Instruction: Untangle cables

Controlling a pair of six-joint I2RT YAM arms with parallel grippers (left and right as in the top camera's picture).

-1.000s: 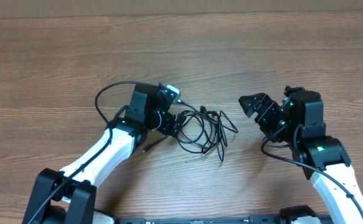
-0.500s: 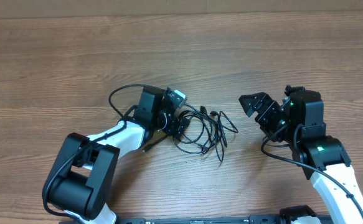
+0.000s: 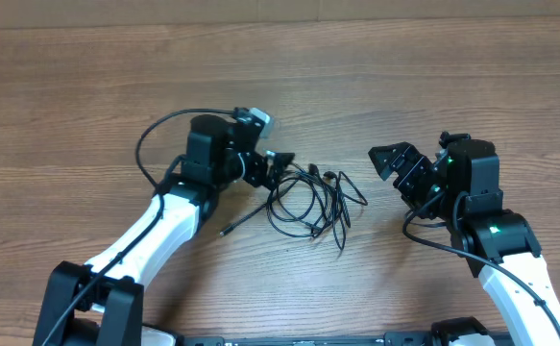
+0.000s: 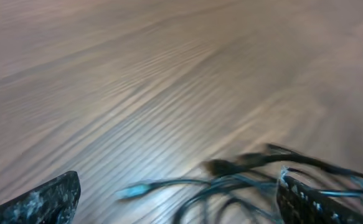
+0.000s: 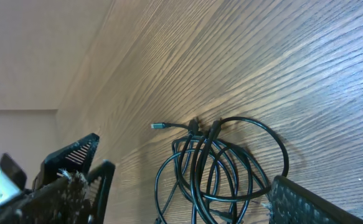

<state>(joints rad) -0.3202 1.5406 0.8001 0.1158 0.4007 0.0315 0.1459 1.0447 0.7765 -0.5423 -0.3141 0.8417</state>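
Near the middle of the wooden desk [image 3: 424, 77], a loose tangle of thin black cables [image 3: 310, 200]: several overlapping loops, lying flat. From the tangle's left side, one strand trailing toward the near left and ending in a small plug [image 3: 227, 231], clear of the loops. At the far edge of the bundle, two more plug tips side by side.

Left jaws just at the left edge of the tangle, pointing right, spread wide. From the left wrist, one fingertip [image 4: 38, 200] low at the left and the other low at the right, with blurred cords [image 4: 256, 177] on the desk between them, closer to the right one. Nothing pinched between the two; cannot tell whether the right fingertip touches a strand.

Right jaws well to the right of the tangle, apart from it, aimed left toward it and likewise wide, holding nothing. From the right wrist, the same loops [image 5: 221, 165] flat on the wood grain, with one silver-tipped plug poking out on the far side.

White links of the left arm [image 3: 150, 235] and of the right arm [image 3: 515, 264] reaching in from the near edge.
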